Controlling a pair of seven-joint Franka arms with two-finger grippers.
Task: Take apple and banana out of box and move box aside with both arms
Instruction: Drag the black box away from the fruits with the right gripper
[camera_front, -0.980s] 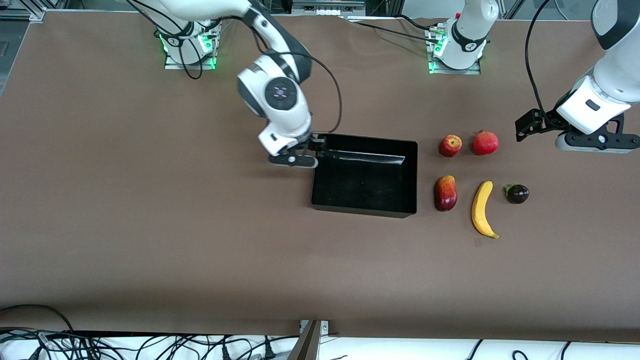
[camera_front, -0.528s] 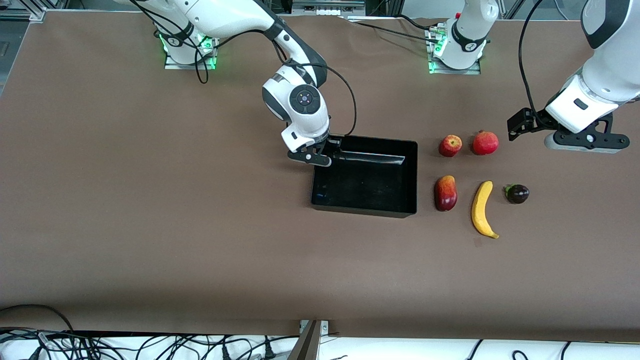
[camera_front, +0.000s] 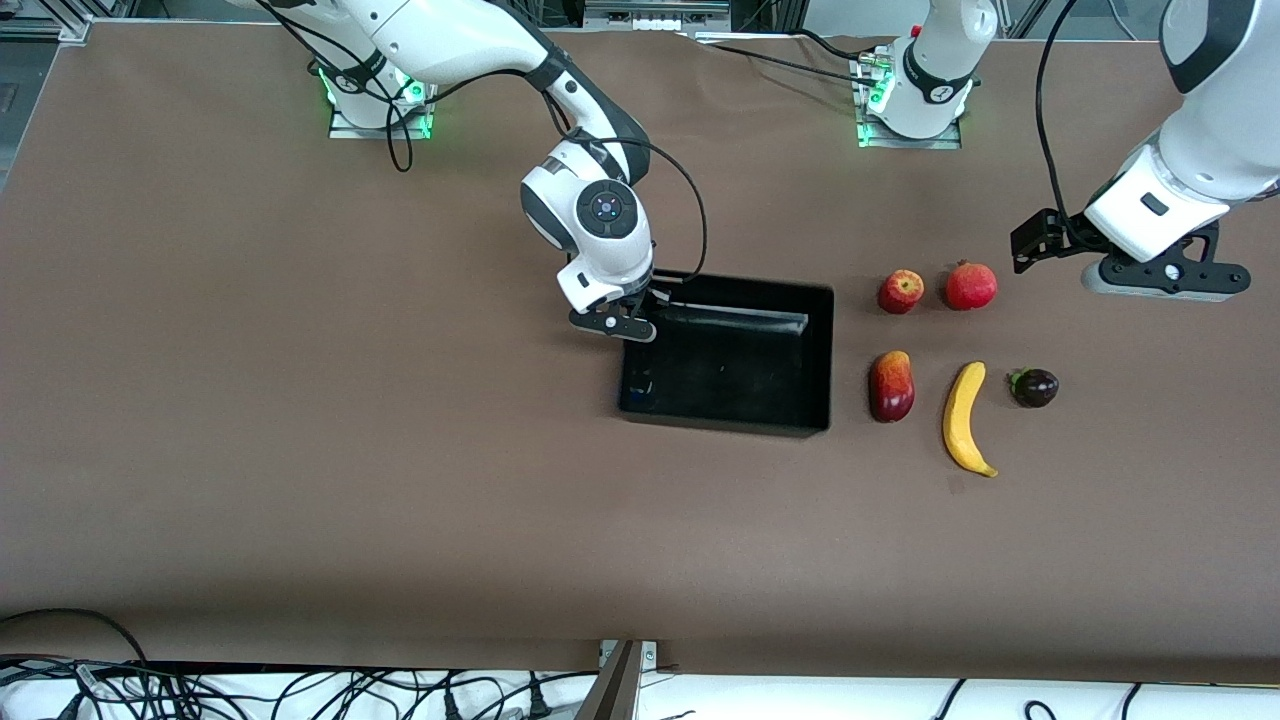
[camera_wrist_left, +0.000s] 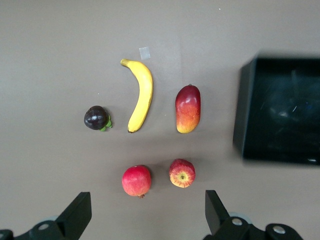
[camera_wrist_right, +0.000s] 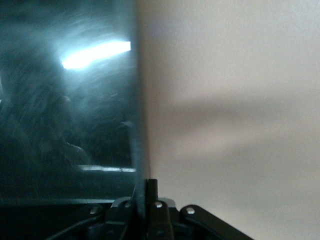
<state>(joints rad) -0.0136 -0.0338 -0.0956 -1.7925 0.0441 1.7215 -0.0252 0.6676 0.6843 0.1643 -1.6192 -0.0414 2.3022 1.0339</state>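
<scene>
Box (camera_front: 727, 358) nudged; right gripper (camera_front: 640, 313) seemingly clamped.

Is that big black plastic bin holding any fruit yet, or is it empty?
Empty. The black rectangular plastic bin shows only its bare dark floor, and all five fruits, such as the long yellow banana, lie on the table beside it.

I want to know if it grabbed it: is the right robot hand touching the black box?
Touching. In the right wrist view, the right gripper has its fingers shut on the thin wall of the black box, no gap showing.
</scene>
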